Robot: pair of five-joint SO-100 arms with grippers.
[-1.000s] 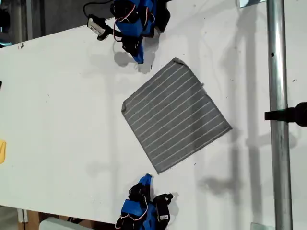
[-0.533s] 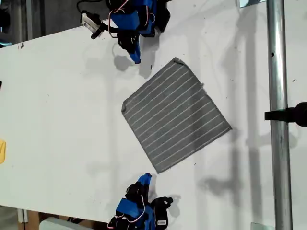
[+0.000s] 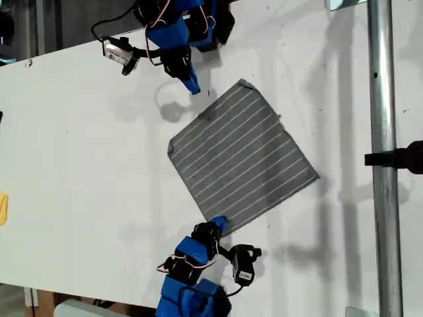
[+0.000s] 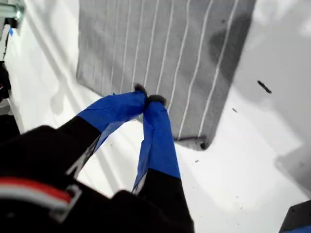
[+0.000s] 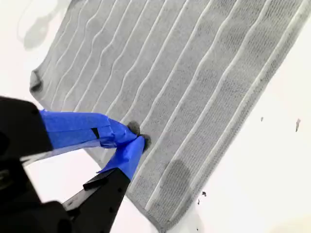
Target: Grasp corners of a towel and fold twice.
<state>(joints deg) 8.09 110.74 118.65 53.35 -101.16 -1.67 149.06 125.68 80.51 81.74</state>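
Towel (image 3: 241, 158), grey, thin white stripes, flat

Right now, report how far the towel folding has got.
Done: nothing. The grey white-striped square towel lies flat, unfolded. In hand: my second tool, tips together, is over the cloth near its corner at the exterior view's bottom. My first tool, also closed, is by the edge toward that view's top. Left: grasping corners and both folds.

white table (image 3: 79, 152) fills view | metal pole (image 3: 382, 165) runs 12 to 6 o'clock, black clamp (image 3: 403, 157) at 3 | dark floor (image 3: 66, 20) at 11
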